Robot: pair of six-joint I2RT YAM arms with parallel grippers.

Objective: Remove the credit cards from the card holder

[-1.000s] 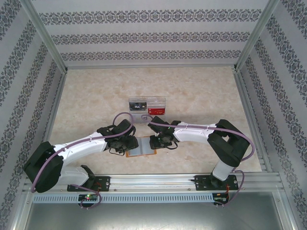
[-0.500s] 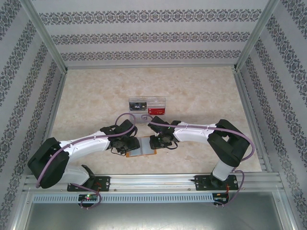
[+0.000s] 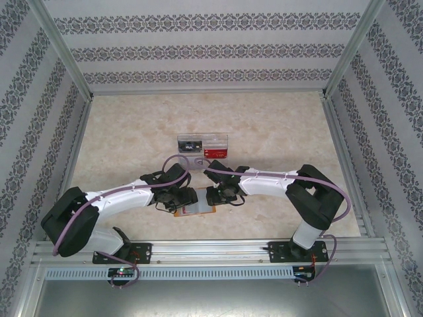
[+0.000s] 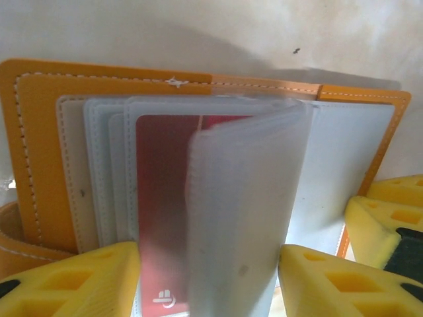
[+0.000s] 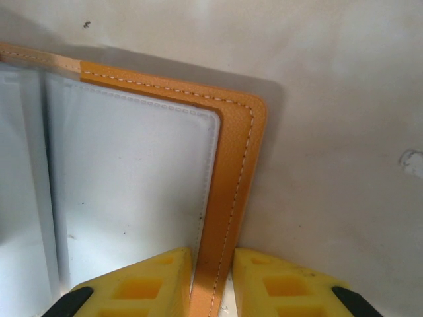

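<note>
Orange-tan folding card holder [image 5: 231, 185], top-view 3 o'clock edge pinched by narrow right gripper [image 5: 211, 261]; red plastic credit card [image 4: 162, 198] stretching toward wrist-view 12 o'clock inside wide-spread left gripper [image 4: 208, 264].

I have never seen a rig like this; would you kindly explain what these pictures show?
Two robot arms are bolted at the near edge of a table. The overhead picture shows the left arm and right arm meeting over an open orange card holder; a clear tray lies beyond. The other two pictures come from cameras on the wrists, yellow fingers in view. The right gripper pinches the holder's orange border. The left gripper stands open astride the see-through sleeves, one holding a red card.
</note>
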